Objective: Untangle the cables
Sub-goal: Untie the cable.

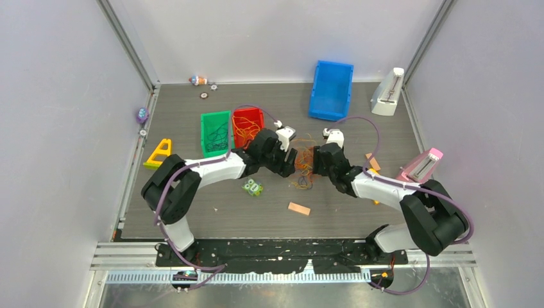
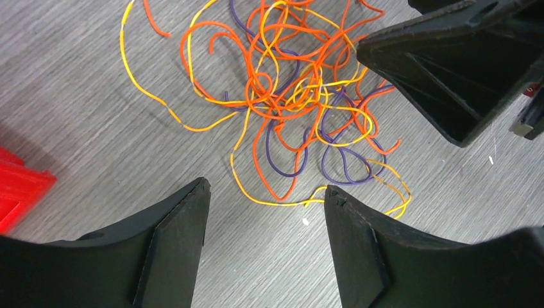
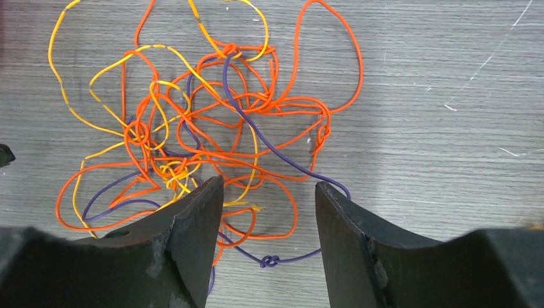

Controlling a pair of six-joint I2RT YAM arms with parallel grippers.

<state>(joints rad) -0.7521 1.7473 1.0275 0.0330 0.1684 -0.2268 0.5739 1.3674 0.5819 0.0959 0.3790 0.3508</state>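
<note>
L arm & R arm: elbows bent, reaching inward, wrists down | L gripper: fingers spread, empty, cables just ahead of tips | R gripper: spread, empty, tangle's near strands under gap betw tips

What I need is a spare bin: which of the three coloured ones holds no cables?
The blue bin, apart at the far right: its inside shows only bare blue. The green bin holds dark cables, the red bin orange cables.
</note>
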